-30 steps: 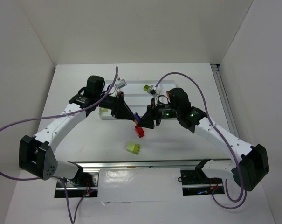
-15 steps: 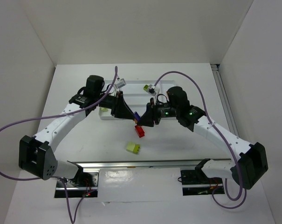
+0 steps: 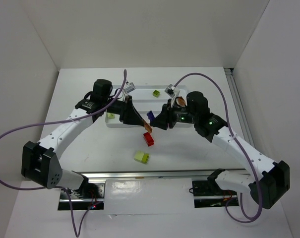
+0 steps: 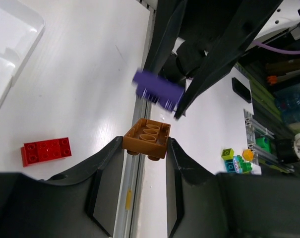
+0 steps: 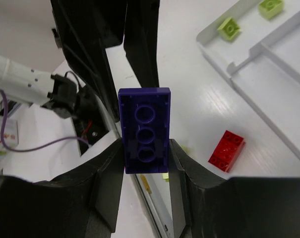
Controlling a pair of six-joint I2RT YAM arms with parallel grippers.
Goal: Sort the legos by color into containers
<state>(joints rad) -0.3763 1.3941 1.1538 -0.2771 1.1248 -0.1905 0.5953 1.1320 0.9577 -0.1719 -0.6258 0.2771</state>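
Seen from above, the arms cover most of the tray [image 3: 142,99], which lies toward the far edge of the desk [image 3: 80,148], so its dividers are hard to follow. The left wrist view shows the purple brick [image 4: 157,90] only as a blur. The left gripper [image 4: 145,145] pinches a brown brick [image 4: 147,137] by its sides, hollow underside toward the camera. The right gripper [image 5: 145,146] pinches the purple brick the same way, close beside the left one, near the tray's near rim. A red brick [image 3: 149,140] lies mid-desk, with a yellow-green brick [image 3: 142,157] closer to the near edge. Two lime bricks [image 5: 228,28] lie inside the tray, one cut off at the top.
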